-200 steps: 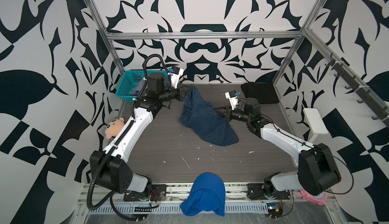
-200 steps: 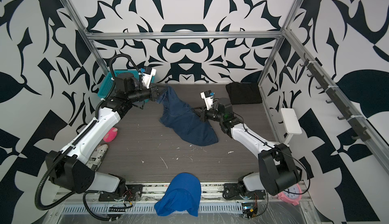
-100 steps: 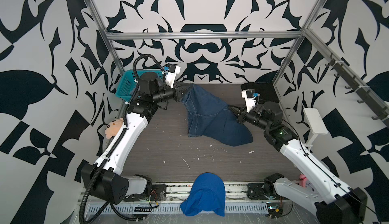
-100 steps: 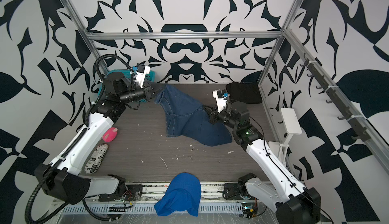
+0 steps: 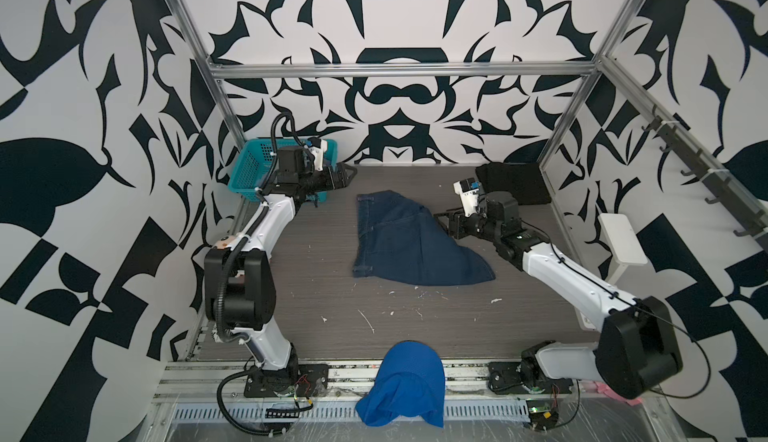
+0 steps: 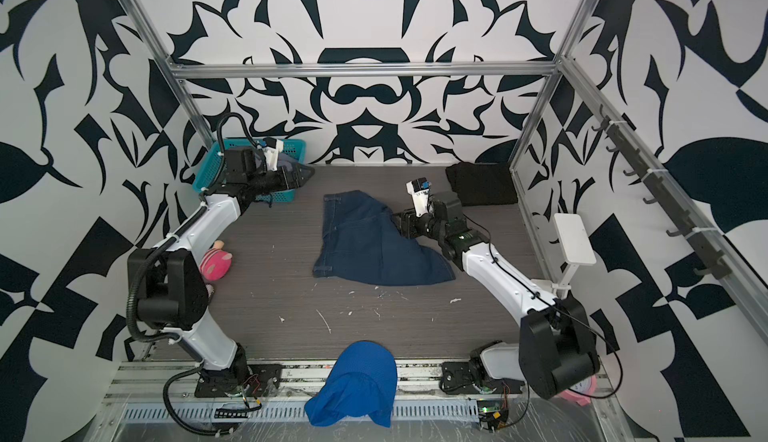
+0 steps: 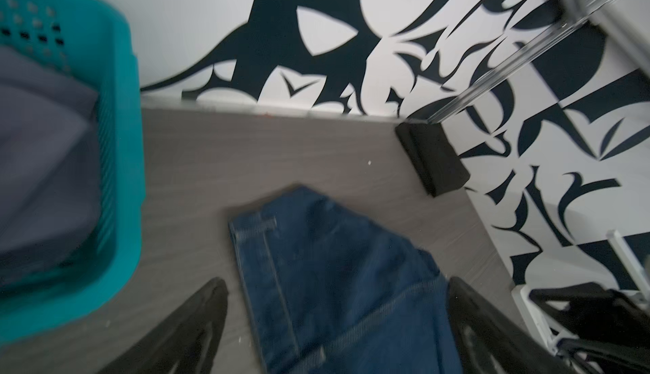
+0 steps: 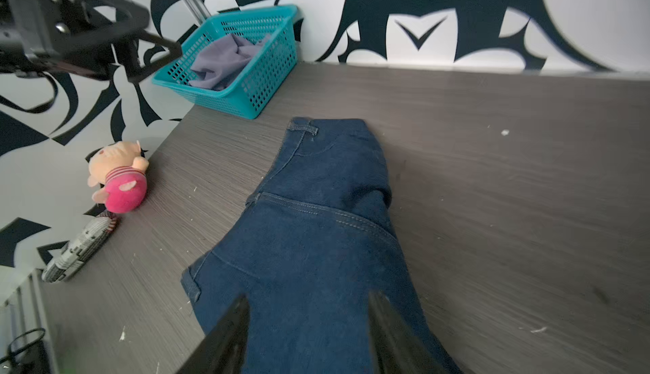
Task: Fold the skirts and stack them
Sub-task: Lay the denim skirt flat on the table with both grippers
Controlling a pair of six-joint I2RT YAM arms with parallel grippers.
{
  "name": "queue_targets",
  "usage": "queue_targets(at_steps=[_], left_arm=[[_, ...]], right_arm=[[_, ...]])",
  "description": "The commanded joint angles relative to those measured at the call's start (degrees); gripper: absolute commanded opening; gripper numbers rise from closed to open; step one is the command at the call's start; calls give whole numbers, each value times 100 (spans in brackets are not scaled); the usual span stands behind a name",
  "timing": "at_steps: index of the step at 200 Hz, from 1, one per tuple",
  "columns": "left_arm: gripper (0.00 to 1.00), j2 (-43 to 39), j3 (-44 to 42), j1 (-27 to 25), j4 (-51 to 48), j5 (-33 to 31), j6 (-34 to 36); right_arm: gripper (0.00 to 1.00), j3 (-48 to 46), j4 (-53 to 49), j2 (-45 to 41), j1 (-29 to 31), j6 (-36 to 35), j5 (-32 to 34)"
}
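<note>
The dark blue denim skirt lies loosely spread on the middle of the table, with one fold across it. The black skirt sits folded in the back right corner. The lavender-grey skirt is bunched in the teal basket. My left gripper hangs open beside the basket, off the denim's back left corner and holding nothing. My right gripper stands open just above the denim's right edge, with nothing between its fingers.
The teal basket stands at the back left. A bright blue mesh cloth hangs over the front rail. A pink plush toy lies at the left edge. A white shelf juts out at the right wall.
Both grippers have let go of the denim skirt, which dropped from a stretched hold onto the table. The left gripper drew back toward the basket and the right one pulled back slightly.
</note>
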Motion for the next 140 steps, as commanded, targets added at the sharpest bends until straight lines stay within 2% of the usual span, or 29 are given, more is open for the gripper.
queue_targets(at_steps=[1,17,30,42,52,63,88,106,134,140], left_arm=[[99,-1277,-724,-306,-133,-709,125],[99,-1947,-1302,-610,-317,-1171,99],[100,-2115,-1453,-931,-1073,-1847,22],[93,-2348,-1555,-1109,-1847,-2375,-273],[87,-2382,-1798,-1180,-2218,-2524,-593],[86,-2467,-2223,-1305,-2281,-2530,-1011],[87,-2542,-3137,-1771,-1711,-2440,-1638],[87,-2496,-3724,-1792,-880,-1940,-1990],[86,-2211,-4538,-1805,882,-1679,-1771],[81,-1954,-4577,-1807,1040,-1675,-1732]], right_arm=[[65,-99,-401,-903,-6,-422,333],[66,-240,-725,-1199,-8,-391,736],[66,-274,-974,-1257,-38,-87,1187],[65,-317,-1186,-1210,-81,337,1603],[65,-419,-1303,-1146,-117,633,1778],[65,-611,-1381,-1099,-213,956,1842],[65,-1235,-1490,-1149,-843,1695,1709],[65,-1719,-1419,-1400,-1477,2048,1488],[65,-2043,-1400,-1474,-2173,2146,1128],[65,-2079,-1356,-1437,-2281,2140,1018]])
